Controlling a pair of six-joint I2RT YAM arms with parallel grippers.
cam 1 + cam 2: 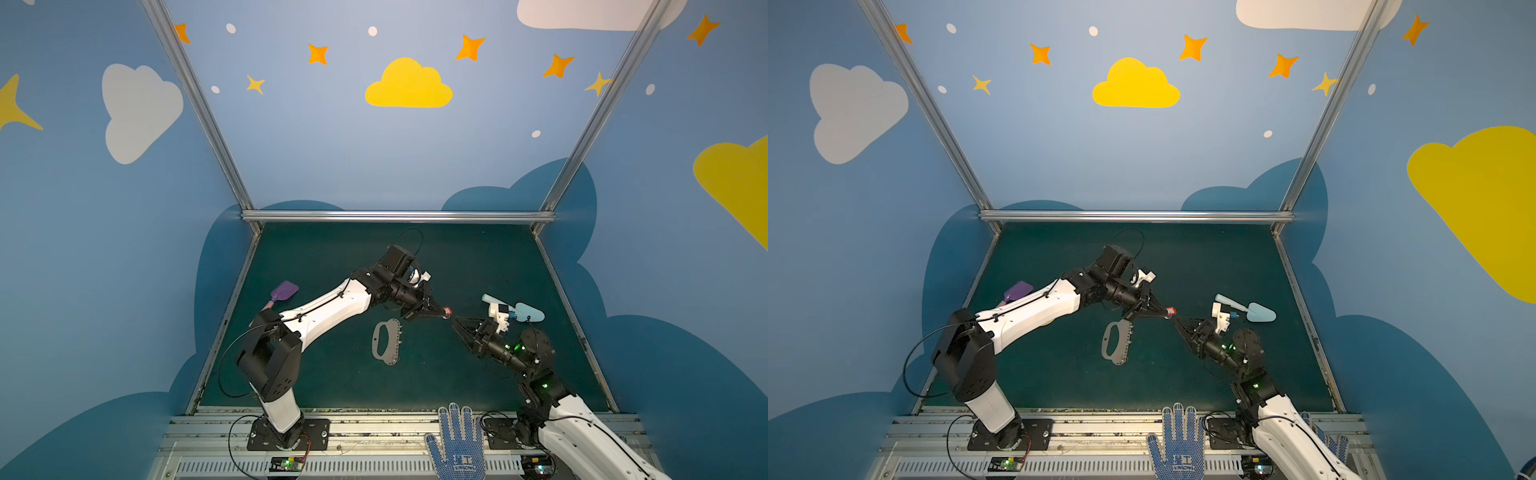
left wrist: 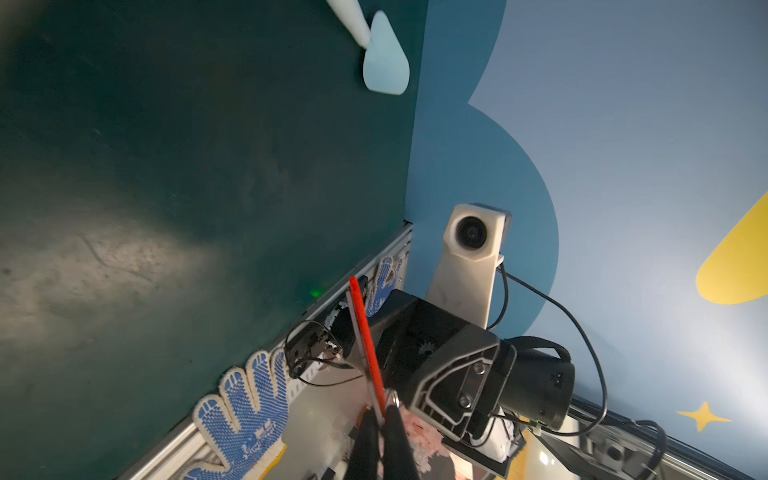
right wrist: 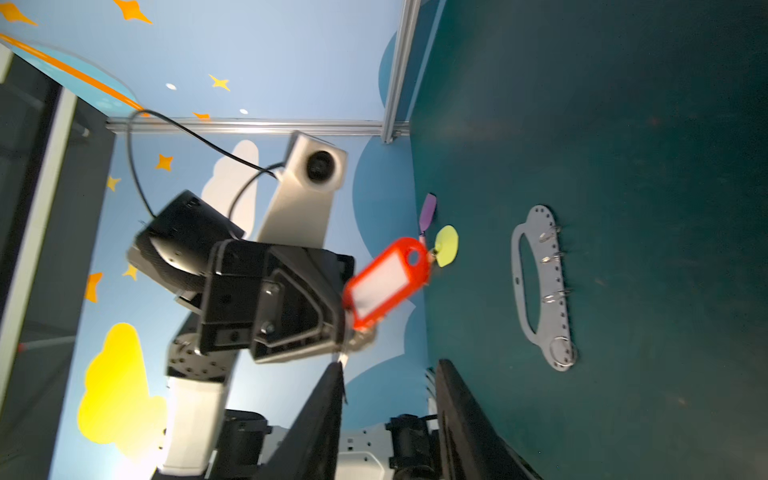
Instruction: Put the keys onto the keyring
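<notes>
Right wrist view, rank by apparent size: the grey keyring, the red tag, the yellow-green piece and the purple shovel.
1. keyring, the longest.
2. red tag, close behind; it is nearest the camera, so this order is unsure.
3. yellow-green piece and purple shovel, both small, about alike.

Purple shovel [image 1: 284,291] left on mat [image 1: 332,382]; blue shovel [image 1: 530,311] right; dotted glove [image 1: 457,440] on front rail.

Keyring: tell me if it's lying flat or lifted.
Lying flat: the keyring rests on the green table, with nothing holding it.
</notes>
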